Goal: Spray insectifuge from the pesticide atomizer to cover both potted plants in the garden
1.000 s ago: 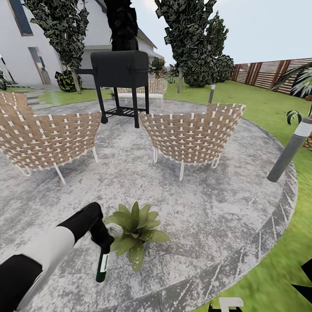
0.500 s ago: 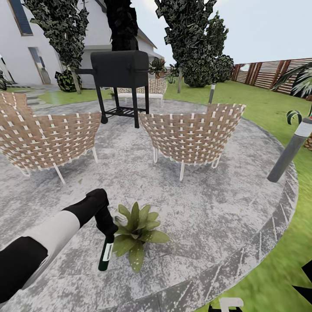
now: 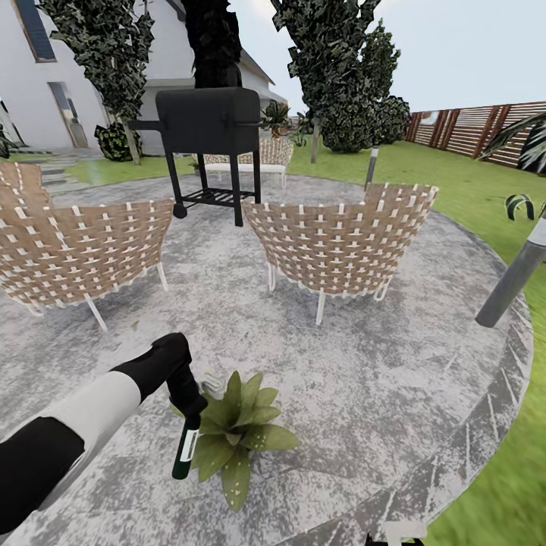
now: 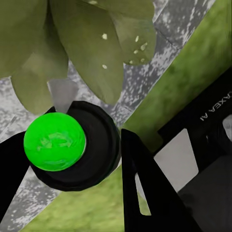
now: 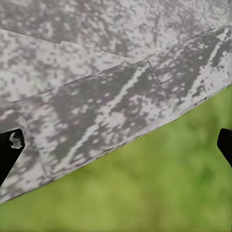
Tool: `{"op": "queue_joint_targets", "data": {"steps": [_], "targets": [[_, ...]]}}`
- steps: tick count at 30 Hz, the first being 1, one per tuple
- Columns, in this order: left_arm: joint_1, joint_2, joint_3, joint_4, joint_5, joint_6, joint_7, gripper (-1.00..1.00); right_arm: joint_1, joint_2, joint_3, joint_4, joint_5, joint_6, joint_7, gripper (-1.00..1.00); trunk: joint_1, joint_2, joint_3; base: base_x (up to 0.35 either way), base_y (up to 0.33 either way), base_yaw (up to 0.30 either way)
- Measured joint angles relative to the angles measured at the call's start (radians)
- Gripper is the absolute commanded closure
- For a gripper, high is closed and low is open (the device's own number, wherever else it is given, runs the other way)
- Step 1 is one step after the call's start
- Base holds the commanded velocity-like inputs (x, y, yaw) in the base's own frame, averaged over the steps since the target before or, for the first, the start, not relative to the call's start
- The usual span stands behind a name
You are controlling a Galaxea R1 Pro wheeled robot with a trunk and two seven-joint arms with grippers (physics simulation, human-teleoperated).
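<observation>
Left arm [image 3: 83, 425] outstretched; atomizer [image 3: 184, 451] beside plant [image 3: 235, 432]

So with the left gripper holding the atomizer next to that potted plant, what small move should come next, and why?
Probably keep the atomizer aimed and spray, sweeping slightly across the potted plant. The left gripper holds the bottle right beside the leaves, and the left wrist view shows only a few pale specks on them, so coverage looks far from full. The right gripper's fingertips frame patio edge and grass.
</observation>
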Motion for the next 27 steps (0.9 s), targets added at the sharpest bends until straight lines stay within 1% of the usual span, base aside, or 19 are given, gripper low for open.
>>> {"op": "queue_joint_targets", "data": {"steps": [4,7,9,10,12,14,15,17,20,22,25,27], "targets": [[0.003,0.013,-0.004,0.007,-0.002,-0.005,-0.002,1.00,0.000,0.000,0.001,0.000,0.000,0.000,0.000,-1.00,0.000,0.000,0.000,0.001,0.000,0.000],[0.011,0.031,-0.005,0.015,-0.003,-0.017,-0.003,1.00,0.000,0.000,0.000,0.000,0.000,0.000,0.001,-1.00,0.000,0.000,0.000,0.000,0.000,0.000],[0.013,0.029,-0.004,0.015,-0.002,-0.020,-0.004,1.00,0.000,0.000,0.000,0.000,0.000,0.000,0.001,-1.00,0.000,0.000,0.000,0.000,0.000,0.000],[0.014,0.021,-0.004,0.012,0.000,-0.022,-0.004,1.00,0.000,0.001,0.000,0.000,0.000,0.000,0.001,-1.00,0.000,0.000,0.000,0.000,0.000,0.000],[0.014,-0.009,-0.029,0.004,0.001,-0.021,-0.006,1.00,0.000,0.001,0.000,0.000,0.000,0.000,0.001,-1.00,0.000,0.000,0.000,0.000,0.000,0.000],[0.013,-0.056,-0.069,0.001,0.001,-0.019,-0.008,1.00,0.000,0.001,0.000,0.000,0.000,0.000,0.002,-1.00,0.000,0.000,0.000,0.000,0.000,0.000],[0.010,-0.074,-0.082,0.001,-0.001,-0.017,-0.008,1.00,0.000,0.001,0.000,0.000,0.000,0.000,0.002,-1.00,0.000,0.000,0.000,0.000,0.000,0.000],[0.007,-0.081,-0.089,0.004,-0.002,-0.018,-0.009,1.00,0.000,0.001,0.000,0.000,0.000,0.000,0.002,-1.00,0.000,0.000,0.000,0.000,0.003,0.000],[0.006,-0.073,-0.091,0.015,-0.001,-0.021,-0.013,1.00,0.000,0.000,0.000,0.000,0.000,0.000,0.002,-1.00,0.000,0.000,0.000,0.000,0.153,0.000],[0.008,-0.048,-0.092,0.023,-0.001,-0.020,-0.014,1.00,0.000,0.000,0.000,0.000,0.000,0.000,0.002,-1.00,0.000,0.000,0.000,0.000,0.274,0.000],[0.013,-0.023,-0.092,0.028,0.001,-0.018,-0.014,1.00,0.000,0.000,0.000,0.000,0.000,0.000,0.002,-1.00,0.000,0.000,0.000,0.000,0.143,0.000],[0.015,-0.021,-0.093,0.028,0.002,-0.016,-0.015,1.00,0.000,0.000,0.000,0.000,0.000,0.000,0.002,-1.00,0.000,0.000,0.000,0.000,0.023,0.000]]}}
